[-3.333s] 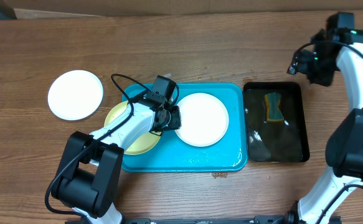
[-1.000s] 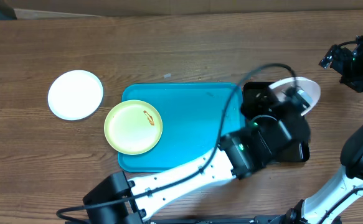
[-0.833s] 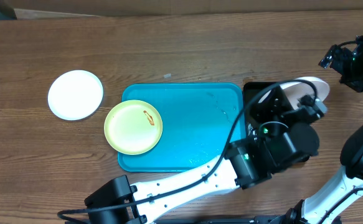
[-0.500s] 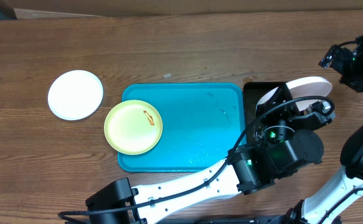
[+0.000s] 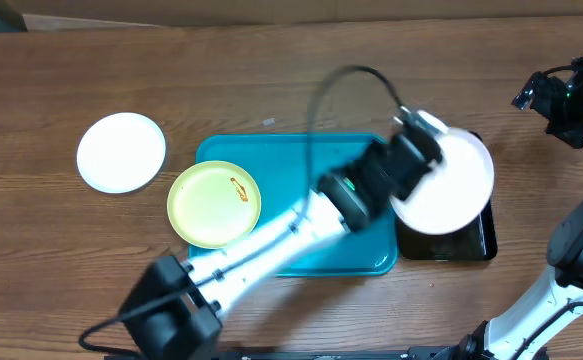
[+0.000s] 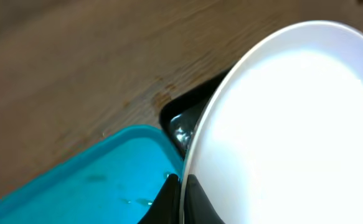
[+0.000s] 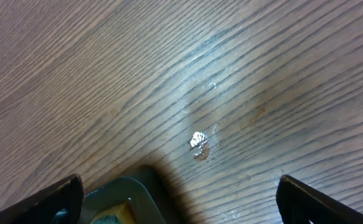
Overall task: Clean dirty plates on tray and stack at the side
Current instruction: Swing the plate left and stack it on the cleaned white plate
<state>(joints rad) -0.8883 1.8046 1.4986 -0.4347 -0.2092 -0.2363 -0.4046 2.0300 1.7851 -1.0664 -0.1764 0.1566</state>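
My left gripper (image 5: 408,152) (image 6: 182,186) is shut on the rim of a white plate (image 5: 446,185) (image 6: 281,118), holding it over the black tray (image 5: 481,238). The rim sits pinched between the two black fingers (image 6: 169,200). A pale yellow-green plate (image 5: 214,205) with an orange smear lies on the left end of the turquoise tray (image 5: 301,160) (image 6: 100,180). Another white plate (image 5: 121,151) rests on the table to the left of the tray. My right gripper (image 5: 551,102) (image 7: 178,194) hangs open and empty above the wood at the far right.
The narrow black tray (image 6: 187,121) (image 7: 128,193) stands right of the turquoise one, mostly covered by the held plate. A yellow and teal sponge (image 7: 113,216) shows in its corner. A small shiny spot (image 7: 198,143) marks the wood below my right gripper.
The left arm lifted the white plate off the turquoise tray and carried it right. In the last second it swung the plate from tilted to nearly flat over the black tray. Right arm still.
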